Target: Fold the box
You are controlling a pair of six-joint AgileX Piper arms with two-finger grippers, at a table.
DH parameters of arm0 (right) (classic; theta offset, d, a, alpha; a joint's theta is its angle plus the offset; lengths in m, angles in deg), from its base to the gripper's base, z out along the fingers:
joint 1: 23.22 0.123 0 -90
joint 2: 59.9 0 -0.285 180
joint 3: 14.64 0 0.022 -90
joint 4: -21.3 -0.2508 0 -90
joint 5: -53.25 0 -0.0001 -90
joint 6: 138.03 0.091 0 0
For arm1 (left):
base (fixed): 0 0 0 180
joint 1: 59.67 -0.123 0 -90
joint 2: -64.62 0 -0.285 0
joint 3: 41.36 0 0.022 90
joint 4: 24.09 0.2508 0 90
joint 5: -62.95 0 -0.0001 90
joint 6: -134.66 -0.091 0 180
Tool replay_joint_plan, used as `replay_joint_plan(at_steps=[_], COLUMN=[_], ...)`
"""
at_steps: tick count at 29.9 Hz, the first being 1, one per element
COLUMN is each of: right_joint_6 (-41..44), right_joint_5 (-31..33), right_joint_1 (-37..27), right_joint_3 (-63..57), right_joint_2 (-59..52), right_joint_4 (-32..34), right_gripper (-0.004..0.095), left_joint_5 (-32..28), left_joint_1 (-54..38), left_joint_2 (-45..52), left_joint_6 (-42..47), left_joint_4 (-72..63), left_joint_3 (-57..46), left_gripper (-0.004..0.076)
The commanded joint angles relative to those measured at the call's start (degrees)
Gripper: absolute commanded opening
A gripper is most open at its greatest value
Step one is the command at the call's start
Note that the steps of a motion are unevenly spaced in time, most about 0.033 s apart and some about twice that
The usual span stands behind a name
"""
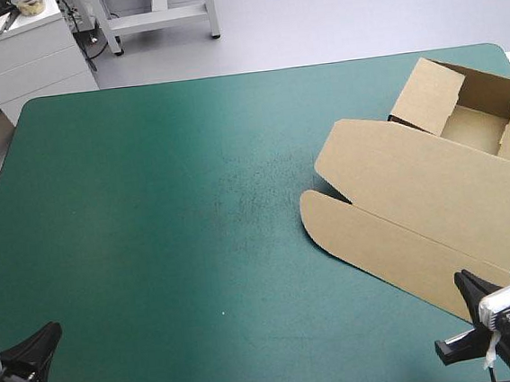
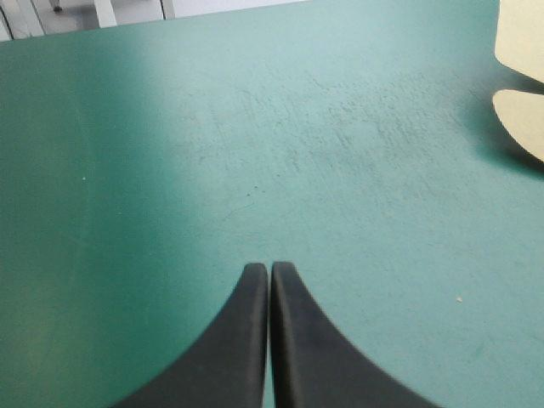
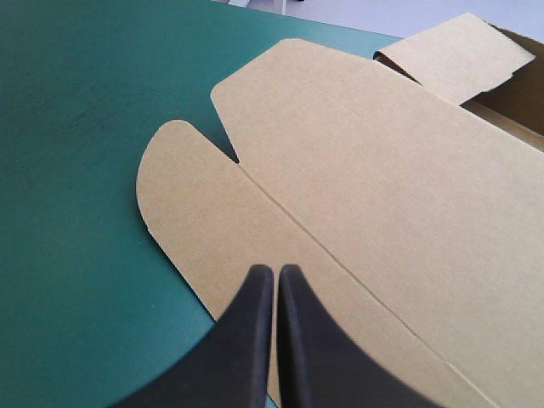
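- The left gripper (image 2: 269,270) has its fingers pressed together in one point with nothing between them. Bare cover (image 2: 255,153) lies ahead, and the box (image 2: 520,119) shows only as two pale rounded corners far ahead and off to one side.
- The right gripper (image 3: 277,272) is also closed and empty. Its tips are over the flap (image 3: 212,221) of the flat lid (image 3: 365,144), with the crease (image 3: 340,255) just ahead.
- Risk: closed fingers cannot take hold of the flap. A nudge would probably slide the whole box on the cover instead of bending it at the crease.
- Risk: with the left gripper well apart from the box, nothing braces it. A push toward the tray (image 1: 479,124) could send it to the table's right edge, which looks close.
- Risk: pressing down off the crease could dent the board.
- Only the high view shows the tray with its walls up, beyond the lid, and both arms at once.
- The high view and the right wrist view both show the crease clearly. The wrist views settle that the fingers are together, which the high view leaves unclear.
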Motion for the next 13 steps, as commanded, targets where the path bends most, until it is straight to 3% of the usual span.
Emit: replay_joint_plan(at_steps=[1, 5, 13], right_joint_6=[-0.9, -1.6, -1.5], right_joint_5=[-6.5, -9.8, -12.4], right_joint_1=[0.0, 0.0, 7.4], right_joint_3=[-2.2, -6.0, -8.5], right_joint_2=[-1.1, -3.7, -6.3], right_joint_4=[-0.5, -1.3, -0.8], right_gripper=[-0.0001, -0.0001, -0.0001], left_joint_5=[-4.9, -5.2, -3.7], left_joint_1=[0.2, 0.2, 0.2], left_joint_2=[2.8, 6.6, 8.3], left_joint_6=[0.6, 0.6, 0.5], left_joint_4=[2.7, 5.4, 7.9], left_joint_3=[-0.6, -2.5, -4.0], left_gripper=[-0.0010, -0.0010, -0.0010])
